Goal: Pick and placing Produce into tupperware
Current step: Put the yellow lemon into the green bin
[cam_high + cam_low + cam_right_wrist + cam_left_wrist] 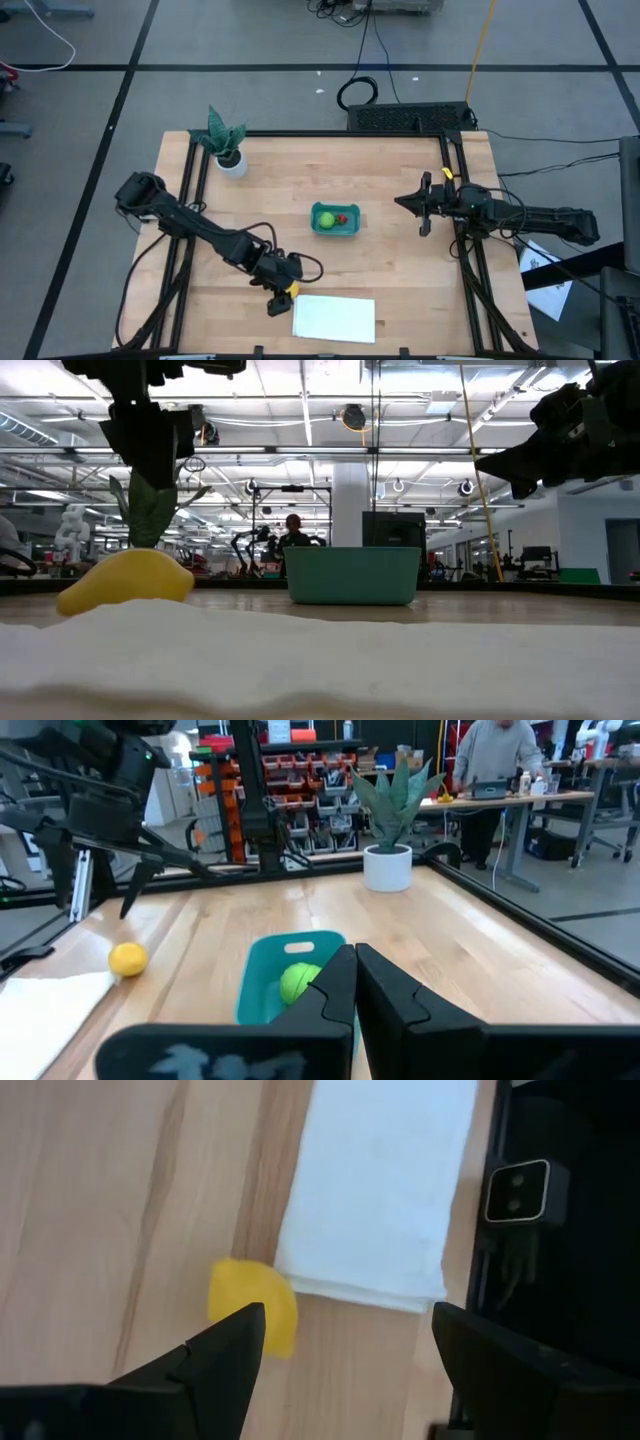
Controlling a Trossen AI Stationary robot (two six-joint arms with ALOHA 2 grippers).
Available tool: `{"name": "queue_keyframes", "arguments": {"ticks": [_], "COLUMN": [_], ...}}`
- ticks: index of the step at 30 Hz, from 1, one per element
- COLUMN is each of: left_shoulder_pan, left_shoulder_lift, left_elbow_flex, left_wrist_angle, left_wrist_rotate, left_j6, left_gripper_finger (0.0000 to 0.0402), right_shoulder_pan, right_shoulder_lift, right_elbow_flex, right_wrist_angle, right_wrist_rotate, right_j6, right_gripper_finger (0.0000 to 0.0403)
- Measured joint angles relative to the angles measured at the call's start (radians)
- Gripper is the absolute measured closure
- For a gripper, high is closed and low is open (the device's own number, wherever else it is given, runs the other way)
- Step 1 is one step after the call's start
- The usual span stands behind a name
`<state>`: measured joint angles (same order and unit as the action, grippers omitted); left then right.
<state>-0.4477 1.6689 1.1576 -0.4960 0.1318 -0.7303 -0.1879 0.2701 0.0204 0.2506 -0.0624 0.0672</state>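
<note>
The yellow lemon-like piece (291, 289) (262, 1302) lies on the wood against the corner of the white sheet (335, 318). My left gripper (279, 299) (345, 1345) hangs open above it, and one finger partly hides the lemon in the left wrist view. In the low view the lemon (125, 582) sits well below that gripper (150, 445). The teal tub (335, 220) (290, 985) stands mid-table with the lime-green piece (326, 218) (298, 982) and the red piece (342, 217) inside it. My right gripper (424, 204) (355, 975) waits shut above the table's right side, pointing at the tub.
A potted plant (227, 148) stands at the far left corner of the table. The white sheet (375, 1190) lies flat along the near edge. A dark frame rail (460, 240) runs along the right side. A person (495, 760) stands at a bench beyond the table.
</note>
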Motion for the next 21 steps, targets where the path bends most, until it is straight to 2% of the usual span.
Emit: {"name": "queue_keyframes", "arguments": {"ticks": [8,15,21], "left_shoulder_pan": [0.004,0.027,0.037], "left_shoulder_lift": [0.000,0.000,0.000], "left_elbow_flex": [0.000,-0.001,-0.002], "left_wrist_angle": [-0.009,-0.144,-0.145], "left_wrist_rotate": [0.007,-0.078,-0.083], "left_j6": [-0.012,-0.129,-0.196], "left_gripper_finger": [0.0107,0.0107,0.0105], "right_shoulder_pan": [0.000,0.000,0.000], "right_shoulder_lift": [0.001,0.001,0.001], "right_elbow_flex": [0.000,0.000,0.000], "right_wrist_angle": [-0.001,-0.005,-0.009], "right_wrist_rotate": [-0.014,-0.021,-0.022], "right_j6": [0.000,0.011,0.011], "right_gripper_finger": [0.0403,0.0403,0.0403]}}
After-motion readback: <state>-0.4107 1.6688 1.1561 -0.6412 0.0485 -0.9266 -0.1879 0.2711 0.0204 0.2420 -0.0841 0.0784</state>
